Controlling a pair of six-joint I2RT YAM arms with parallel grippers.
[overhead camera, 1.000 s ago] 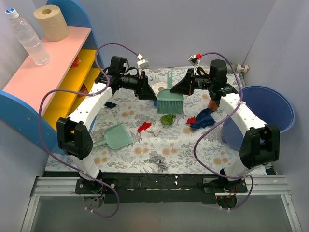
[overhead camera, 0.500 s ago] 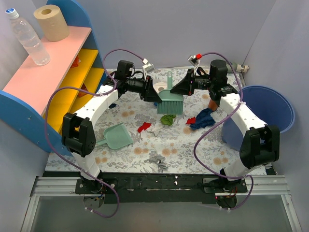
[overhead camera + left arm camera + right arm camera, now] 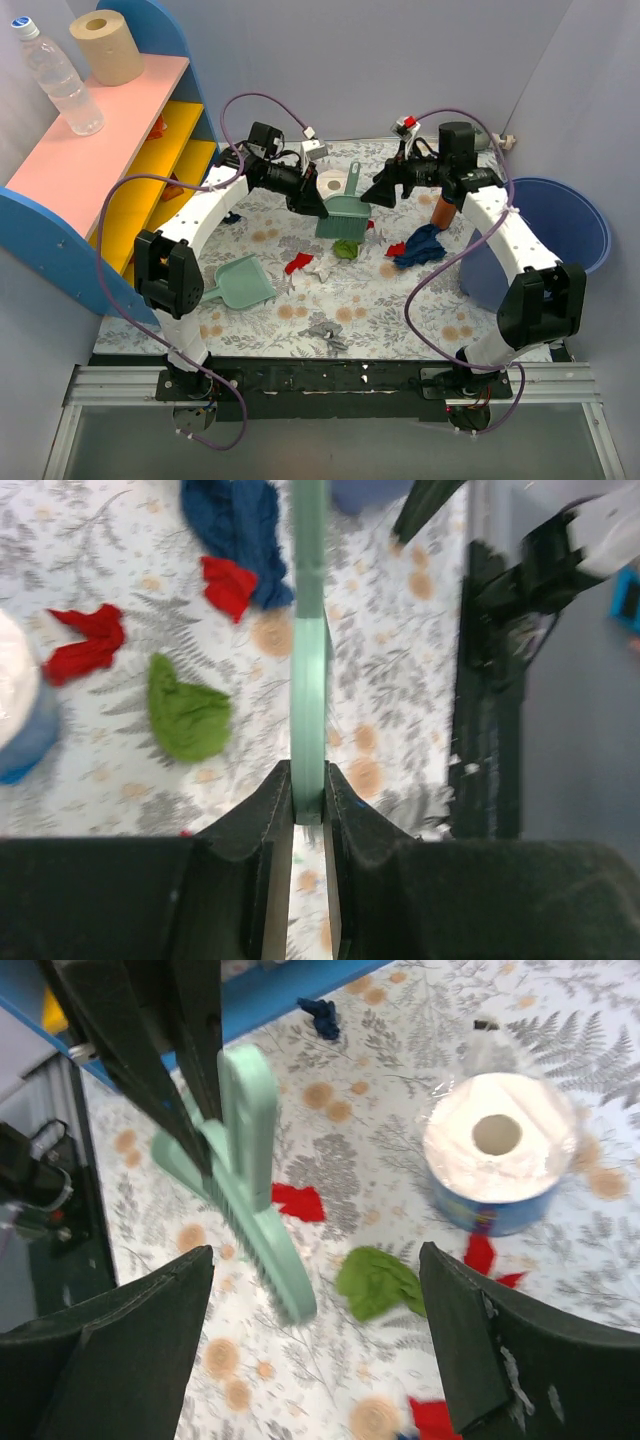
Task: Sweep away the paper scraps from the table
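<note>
1. Near edge. Both arm bases sit at the black front rail (image 3: 330, 378) of the table (image 3: 390, 300). A grey scrap (image 3: 325, 330) lies just behind the rail, with bare cloth on either side of it.

2. Middle zone. The dustpan (image 3: 238, 283) lies flat to the left. A red scrap (image 3: 298, 263), a green scrap (image 3: 347, 247), a second red scrap (image 3: 396, 249) and the dark blue scrap (image 3: 422, 243) form a loose row across the cloth.

3. Left arm. It arches up along the left side and reaches inward. The left gripper (image 3: 325, 207) points right and its jaws are clamped on the brush (image 3: 340, 215). The left wrist view shows the brush blade edge-on between the fingers (image 3: 270, 820). Bristle contact with the cloth cannot be determined.

4. Right arm. It mirrors the left from the right side. The right gripper (image 3: 378, 193) faces the brush, jaws spread wide and holding nothing.

5. Boundaries. The shelf (image 3: 100, 160) closes the left edge, with a small blue scrap (image 3: 229, 216) beside it. The bin (image 3: 560, 225) stands beyond the right edge, and the orange bottle (image 3: 443, 210) is close to that edge. The tissue roll (image 3: 328, 183) stands just behind the brush, near the far edge.
</note>
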